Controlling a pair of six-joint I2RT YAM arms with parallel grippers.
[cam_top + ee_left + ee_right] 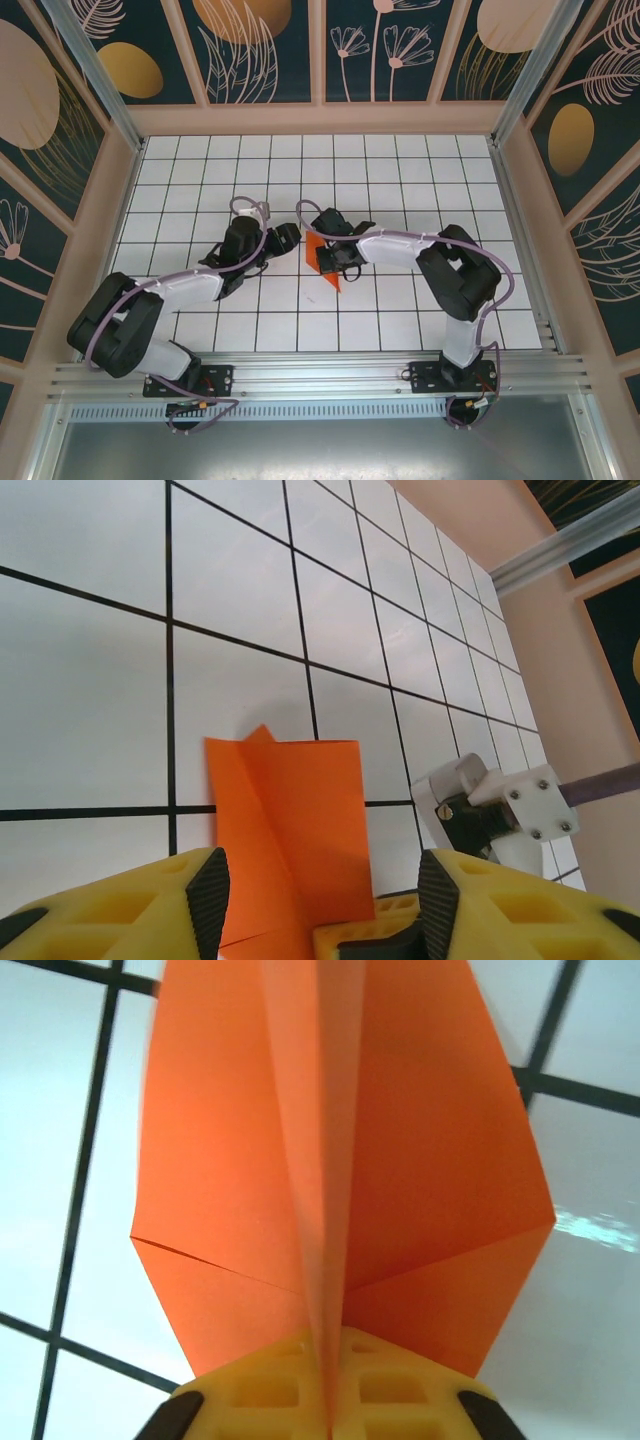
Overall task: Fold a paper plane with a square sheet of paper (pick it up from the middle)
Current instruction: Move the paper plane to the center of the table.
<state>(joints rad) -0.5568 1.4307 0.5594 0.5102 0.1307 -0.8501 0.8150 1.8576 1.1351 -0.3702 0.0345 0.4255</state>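
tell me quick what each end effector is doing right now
Left end effector: open, fingers apart, gripping nothing.
Right end effector: shut on the orange paper, pinching its centre crease.

Creased orange paper [285, 820] at 6 o'clock, between parted pads of left gripper [322, 885]; white bracket [500, 805] at 4 o'clock.

Robot lab cell, gridded white table [400, 160], aluminium rails [320, 375], botanical wall panels [260, 50]
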